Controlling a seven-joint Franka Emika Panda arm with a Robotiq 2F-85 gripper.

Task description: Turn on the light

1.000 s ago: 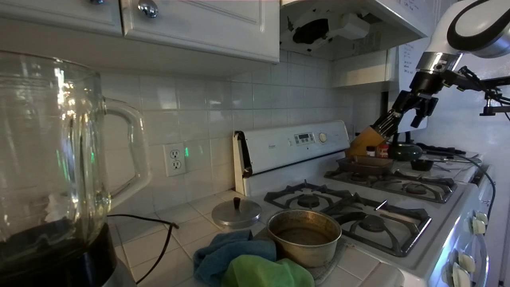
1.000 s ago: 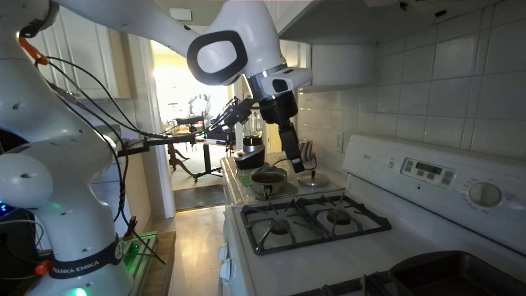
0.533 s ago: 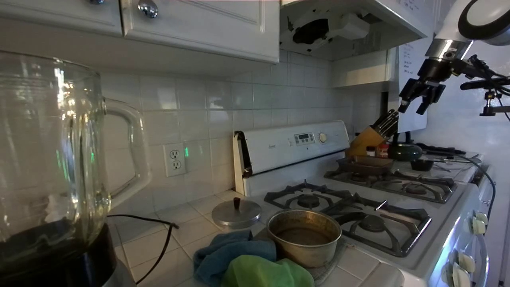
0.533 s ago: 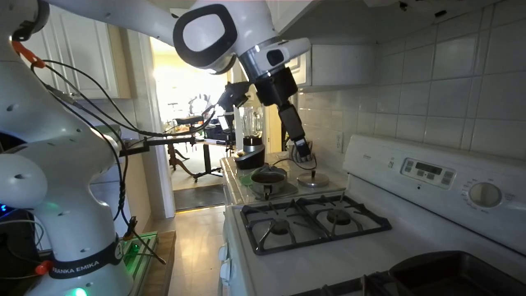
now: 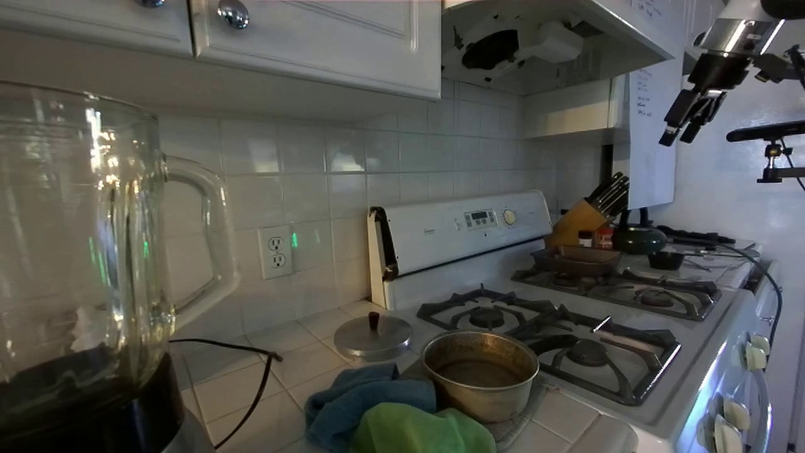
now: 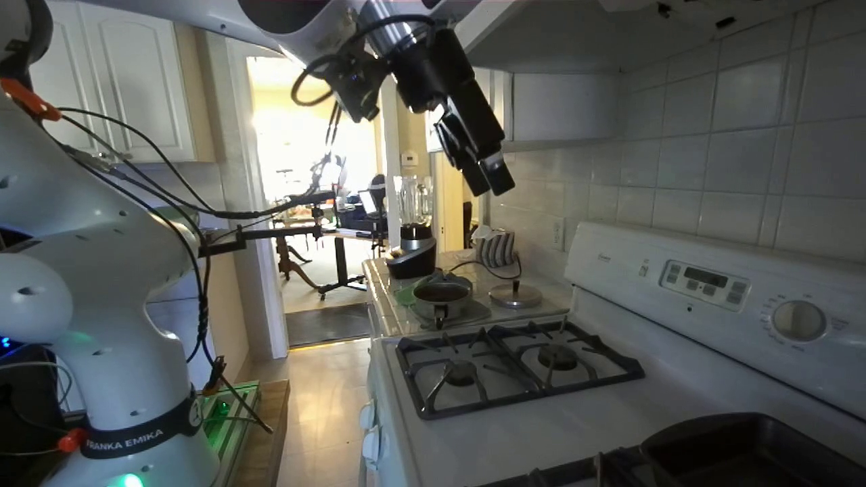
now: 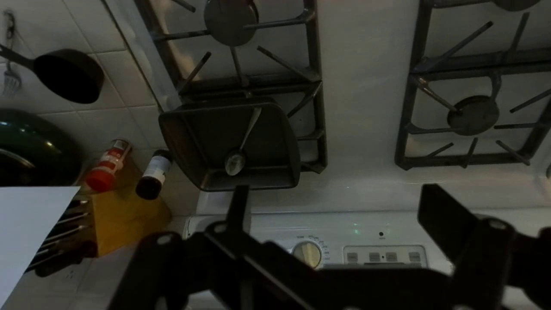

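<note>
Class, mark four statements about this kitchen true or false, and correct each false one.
1. A silver metal spoon lies inside the dark rectangular metal pan. True.
2. That spoon is being gripped. False: the black two-fingered pincer is open and holds nothing.
3. A round dark-knobbed metal lid lies beside the round metal saucepan. True.
4. That saucepan stands on a burner. False: the white tiled counter supports it.

Unlit white fixture (image 5: 560, 41) beneath hood (image 5: 622, 53)
</note>
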